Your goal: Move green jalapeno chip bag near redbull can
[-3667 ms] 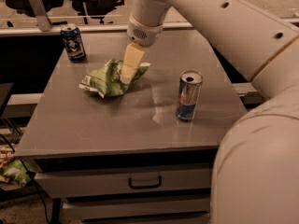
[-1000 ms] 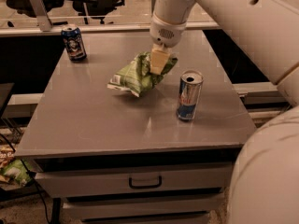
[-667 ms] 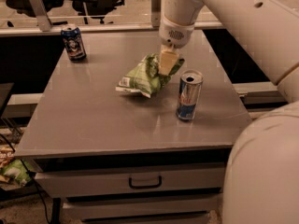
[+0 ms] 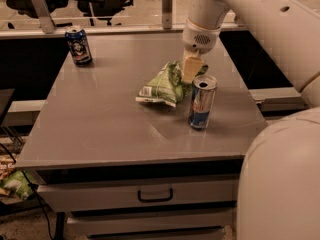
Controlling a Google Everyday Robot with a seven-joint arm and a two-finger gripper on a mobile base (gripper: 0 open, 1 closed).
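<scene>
The green jalapeno chip bag (image 4: 164, 84) is a crumpled light-green foil bag with white print, lying on the grey table just left of the redbull can (image 4: 202, 102). The can is tall, slim, blue and silver, upright near the table's right edge. My gripper (image 4: 190, 70) comes down from the white arm above and is half open at the bag's right end, just behind the can's top. The bag's left end rests on the table.
A shorter dark-blue can (image 4: 79, 46) stands at the table's (image 4: 100, 134) far left corner. A drawer handle (image 4: 155, 196) shows below the front edge. My white arm fills the right side. Office chairs stand behind a rail at the back.
My gripper has carried the chip bag to the right across the table, from the middle to just beside the redbull can. Both cans have stayed in place.
</scene>
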